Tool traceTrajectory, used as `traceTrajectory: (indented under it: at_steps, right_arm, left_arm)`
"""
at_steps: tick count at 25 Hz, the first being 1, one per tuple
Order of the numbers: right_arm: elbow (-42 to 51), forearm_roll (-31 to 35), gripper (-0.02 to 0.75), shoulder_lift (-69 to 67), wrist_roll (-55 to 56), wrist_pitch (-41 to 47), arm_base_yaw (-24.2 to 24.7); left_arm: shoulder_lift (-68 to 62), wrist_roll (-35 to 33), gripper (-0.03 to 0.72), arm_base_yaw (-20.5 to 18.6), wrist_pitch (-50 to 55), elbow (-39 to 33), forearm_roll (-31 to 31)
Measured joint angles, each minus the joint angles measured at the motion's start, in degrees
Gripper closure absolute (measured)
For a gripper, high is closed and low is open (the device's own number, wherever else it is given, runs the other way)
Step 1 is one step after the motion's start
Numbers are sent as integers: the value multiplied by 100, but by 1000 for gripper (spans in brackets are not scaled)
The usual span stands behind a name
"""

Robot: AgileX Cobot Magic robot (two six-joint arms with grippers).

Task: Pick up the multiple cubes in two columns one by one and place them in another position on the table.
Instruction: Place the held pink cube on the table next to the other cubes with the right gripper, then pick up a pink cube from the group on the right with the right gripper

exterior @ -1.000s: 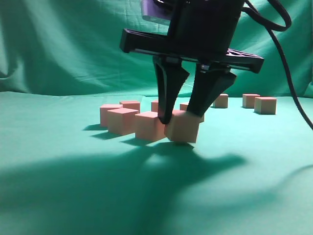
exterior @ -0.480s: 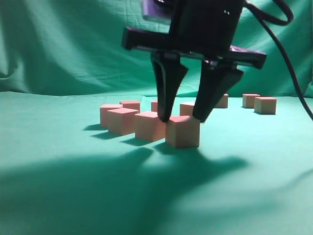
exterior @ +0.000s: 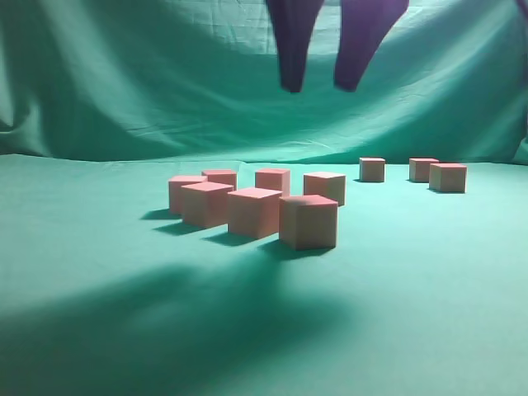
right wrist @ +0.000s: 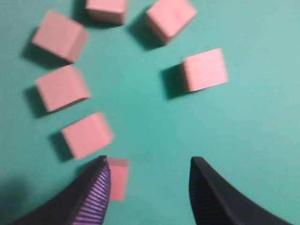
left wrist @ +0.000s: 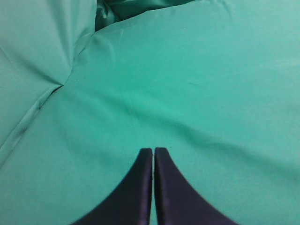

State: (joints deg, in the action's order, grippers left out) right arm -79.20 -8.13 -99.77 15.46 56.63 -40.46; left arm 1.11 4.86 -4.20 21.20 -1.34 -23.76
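Observation:
Several pinkish-red cubes stand on the teal-green table (exterior: 429, 289). A cluster sits at the centre, with the nearest cube (exterior: 308, 221) at its front right. Three more cubes (exterior: 423, 169) stand far back on the right. My right gripper (exterior: 320, 82) hangs open and empty high above the cluster, only its fingertips showing at the top edge. In the right wrist view it (right wrist: 149, 164) is open over the cluster, and one cube (right wrist: 117, 178) shows partly behind its left finger. My left gripper (left wrist: 153, 151) is shut and empty over bare cloth (left wrist: 187, 93).
A green cloth backdrop (exterior: 124, 74) rises behind the table. In the left wrist view a cloth fold (left wrist: 56, 84) runs along the left. A broad shadow (exterior: 165, 330) lies on the near cloth.
My right gripper has let go of the front cube and risen straight up to the top of the exterior view. The cube now stands on the table.

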Motion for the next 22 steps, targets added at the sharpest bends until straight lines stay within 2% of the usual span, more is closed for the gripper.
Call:
traceTrajectory:
  at_steps: [2,6,11,14,19,20,21,22]
  right_arm:
    - [-277,-237,396,0,-23,313,235]
    - [-706,-413,396,0,-125,528,1078]
    - [-817,-385,396,-28,-188,261,2296]
    - [-817,-134,396,-234,-518,-23,2791]
    - [-817,259,396,-770,-1296,-764,2978]
    - [-817,272,351,-858,-1347,-876,2978]
    - [-817,285,366,-948,-1370,-968,2978]
    - [-817,285,307,-1054,-1388,-1052,2978]
  left_arm:
    - [0,0,688,0,0,0,0]
    - [0,0,688,0,0,0,0]
    - [0,0,688,0,0,0,0]
    - [0,0,688,0,0,0,0]
    - [0,0,688,0,0,0,0]
    - [0,0,688,0,0,0,0]
    - [0,0,688,0,0,0,0]
    - [0,0,688,0,0,0,0]
